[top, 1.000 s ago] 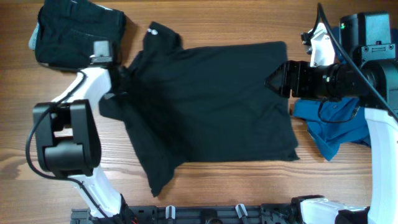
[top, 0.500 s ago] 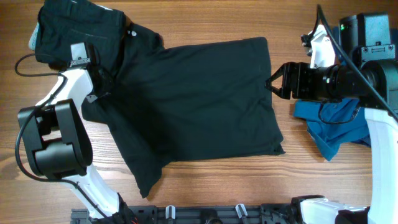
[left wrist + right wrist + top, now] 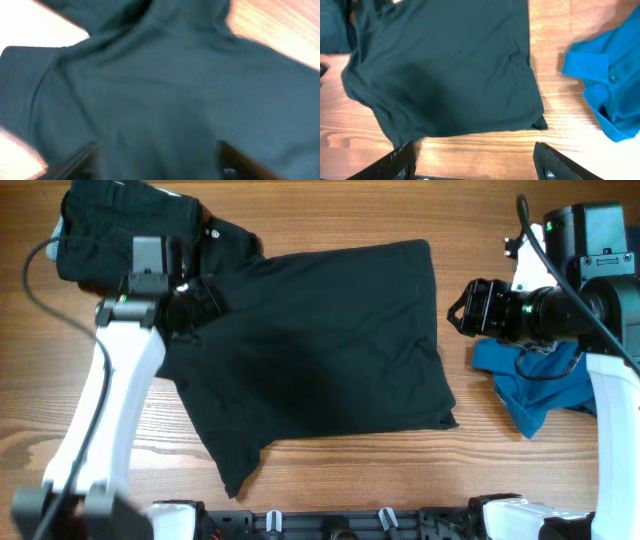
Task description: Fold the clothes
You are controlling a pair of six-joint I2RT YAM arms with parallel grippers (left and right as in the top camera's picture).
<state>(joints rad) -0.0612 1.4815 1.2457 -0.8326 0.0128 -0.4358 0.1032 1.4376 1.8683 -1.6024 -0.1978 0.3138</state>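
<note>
A black short-sleeved shirt (image 3: 320,350) lies spread across the middle of the table, collar toward the back left and one sleeve reaching the front edge. My left gripper (image 3: 200,300) hovers over its left shoulder area. In the left wrist view its fingers (image 3: 75,162) stand wide apart and open (image 3: 157,167), with the black fabric (image 3: 165,85) below them. My right gripper (image 3: 462,310) is open just off the shirt's right edge. The right wrist view shows that gripper (image 3: 477,167) over bare wood, with the shirt (image 3: 445,70) beyond it and nothing between the fingers.
Another black garment (image 3: 110,225) is folded at the back left corner, touching the shirt's collar. A crumpled blue garment (image 3: 535,385) lies at the right under my right arm, also seen as blue garment (image 3: 615,80). A black rail (image 3: 330,525) runs along the front edge.
The shirt was dragged to the left, then my left gripper opened and let go of it and rose above it. My right gripper drew back slightly to the right.
</note>
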